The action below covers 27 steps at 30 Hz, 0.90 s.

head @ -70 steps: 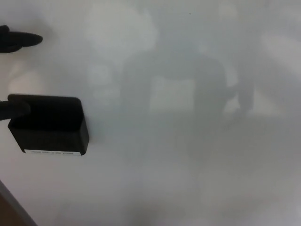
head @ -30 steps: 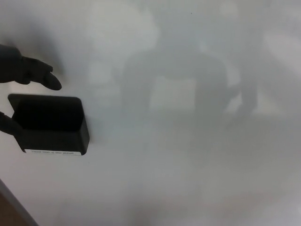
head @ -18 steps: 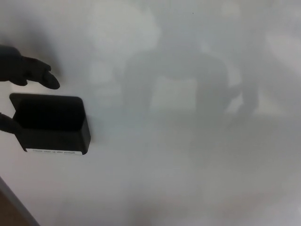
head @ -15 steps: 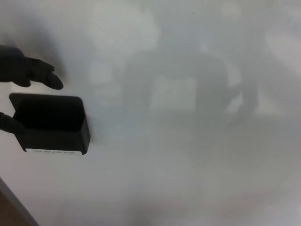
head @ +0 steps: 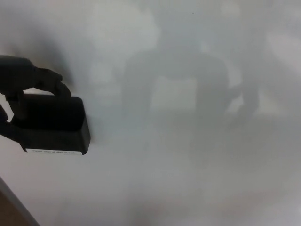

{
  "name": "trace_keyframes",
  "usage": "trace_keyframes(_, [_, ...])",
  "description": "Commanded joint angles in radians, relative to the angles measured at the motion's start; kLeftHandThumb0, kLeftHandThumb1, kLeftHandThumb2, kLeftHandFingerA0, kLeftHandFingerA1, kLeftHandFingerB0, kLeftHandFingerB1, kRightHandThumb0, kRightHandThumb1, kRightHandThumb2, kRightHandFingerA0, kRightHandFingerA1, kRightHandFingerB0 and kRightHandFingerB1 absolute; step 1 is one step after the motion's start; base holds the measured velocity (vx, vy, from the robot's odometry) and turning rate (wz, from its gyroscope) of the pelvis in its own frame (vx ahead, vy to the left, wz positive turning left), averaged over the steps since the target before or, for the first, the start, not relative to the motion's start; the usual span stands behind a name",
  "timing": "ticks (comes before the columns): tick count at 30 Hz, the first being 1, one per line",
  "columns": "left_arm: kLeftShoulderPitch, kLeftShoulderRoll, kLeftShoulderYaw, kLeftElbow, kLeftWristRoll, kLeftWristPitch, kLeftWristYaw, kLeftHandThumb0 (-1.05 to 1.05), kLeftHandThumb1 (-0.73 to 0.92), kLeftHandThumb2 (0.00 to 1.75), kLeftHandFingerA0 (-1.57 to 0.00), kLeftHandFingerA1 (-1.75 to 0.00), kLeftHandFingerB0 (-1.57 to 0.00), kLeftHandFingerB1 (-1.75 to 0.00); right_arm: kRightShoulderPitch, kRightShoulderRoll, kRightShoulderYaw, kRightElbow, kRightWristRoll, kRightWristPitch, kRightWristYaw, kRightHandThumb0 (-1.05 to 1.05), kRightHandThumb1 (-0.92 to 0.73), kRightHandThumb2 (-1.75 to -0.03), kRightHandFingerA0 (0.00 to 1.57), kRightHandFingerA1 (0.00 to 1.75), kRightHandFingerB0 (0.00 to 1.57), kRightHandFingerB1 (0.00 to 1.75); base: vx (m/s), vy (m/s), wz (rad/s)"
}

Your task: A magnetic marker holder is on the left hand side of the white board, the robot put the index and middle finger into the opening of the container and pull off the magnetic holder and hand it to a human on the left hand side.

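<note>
Left hand (head: pixel 23 80): upper left of frame, fingers curled over the holder's top edge, thumb low, grasping.
Holder (head: pixel 54 127): flat on board (head: pixel 188 179).
Room: bare board rightward.

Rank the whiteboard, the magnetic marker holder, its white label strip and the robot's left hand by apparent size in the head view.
1. Whiteboard, filling nearly the whole view.
2. Magnetic marker holder.
3. Left hand, though it is cut off by the picture's left edge, so only the visible part counts.
4. White label strip, smallest.
</note>
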Motion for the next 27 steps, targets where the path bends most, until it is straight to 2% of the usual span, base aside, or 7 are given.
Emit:
trace_keyframes(1, [0.018, -0.007, -0.013, 0.011, 0.012, 0.059, -0.036, -0.77, 0.48, 0.56, -0.62, -0.5, -0.23, -0.29, -0.003, -0.018, 0.002, 0.002, -0.003, -0.013, -0.014, -0.53, -0.75, -0.64, 0.64, 0.45, 0.48, 0.36, 0.0, 0.0, 0.0])
trace_keyframes(3, [0.019, -0.01, -0.012, 0.022, 0.006, 0.062, -0.04, -0.76, 0.41, 0.77, -0.66, -0.72, -0.19, -0.36, -0.006, -0.016, 0.0, 0.002, 0.0, -0.014, -0.011, -0.53, -0.75, -0.63, 0.64, 0.46, 0.48, 0.36, 0.0, 0.0, 0.0])
trace_keyframes(10, [0.021, -0.011, -0.018, 0.054, 0.018, 0.048, -0.039, -0.8, 0.41, 0.78, -0.48, -0.61, -0.19, -0.36, -0.021, -0.013, 0.0, -0.001, -0.005, -0.006, -0.016, -0.52, -0.76, -0.63, 0.64, 0.45, 0.48, 0.36, 0.0, 0.0, 0.0])
trace_keyframes(14, [0.024, -0.017, -0.021, 0.072, 0.02, 0.033, -0.03, -0.79, 0.48, 0.56, -0.59, -0.7, -0.23, -0.29, -0.022, -0.016, 0.004, 0.001, -0.012, -0.003, -0.021, -0.53, -0.76, -0.64, 0.64, 0.45, 0.48, 0.36, 0.0, 0.0, 0.0])
trace_keyframes(15, [0.022, -0.016, -0.024, 0.079, 0.019, 0.018, -0.035, -0.36, 0.13, 0.82, -0.01, -0.49, 0.0, -0.45, -0.02, -0.016, 0.005, 0.001, -0.013, -0.004, -0.023, -0.54, -0.76, -0.64, 0.64, 0.45, 0.48, 0.36, 0.0, 0.0, 0.0])
trace_keyframes(17, [0.011, -0.01, -0.04, 0.079, 0.022, 0.022, -0.065, -0.84, 0.4, 0.72, 0.0, -0.11, -0.11, -0.25, -0.017, -0.016, 0.007, 0.001, -0.015, -0.005, -0.025, -0.54, -0.76, -0.64, 0.64, 0.45, 0.47, 0.36, 0.0, 0.0, 0.0])
trace_keyframes(27, [-0.013, 0.019, -0.085, 0.041, 0.064, 0.102, -0.139, -0.81, 0.45, 0.87, 0.0, 0.0, -0.04, -0.06, -0.021, -0.013, 0.002, 0.002, -0.002, -0.006, -0.007, -0.54, -0.75, -0.63, 0.63, 0.45, 0.48, 0.36, 0.0, 0.0, 0.0])
